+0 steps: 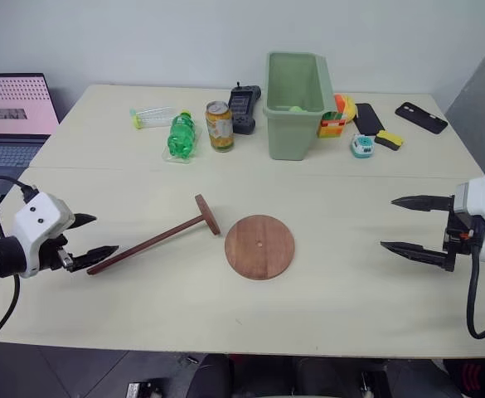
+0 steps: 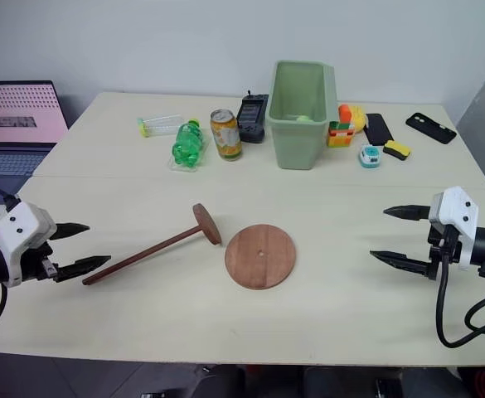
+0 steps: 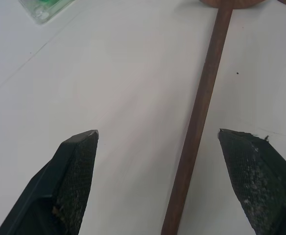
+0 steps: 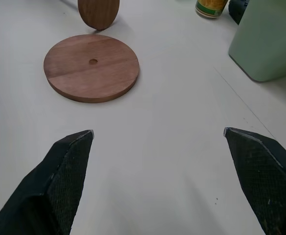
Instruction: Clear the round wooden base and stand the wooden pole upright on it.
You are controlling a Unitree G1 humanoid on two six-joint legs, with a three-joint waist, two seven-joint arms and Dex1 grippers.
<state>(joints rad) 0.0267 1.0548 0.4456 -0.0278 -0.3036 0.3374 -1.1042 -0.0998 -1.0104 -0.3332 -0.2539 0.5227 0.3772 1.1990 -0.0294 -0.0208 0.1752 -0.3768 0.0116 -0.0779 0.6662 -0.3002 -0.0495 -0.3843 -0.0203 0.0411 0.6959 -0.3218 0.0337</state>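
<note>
The left gripper (image 1: 94, 235) and right gripper (image 1: 397, 223) are hovering with jaws wide, empty; the pole (image 1: 155, 241) is lying beside the bare base (image 1: 259, 246) mid-counter.

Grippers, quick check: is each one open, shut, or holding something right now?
Left gripper: open, empty, fingers either side of the wooden pole lying on the table.
Right gripper: open, holding nothing.

Left pincer (image 1: 91, 235): white rounded housing, two black tapering fingers with a rough, stippled inner face.
Right pincer (image 1: 401, 224): same white block, black pointed fingers.
Cables: black, looping from each wrist.
Forearms: grey, cylindrical.
</note>
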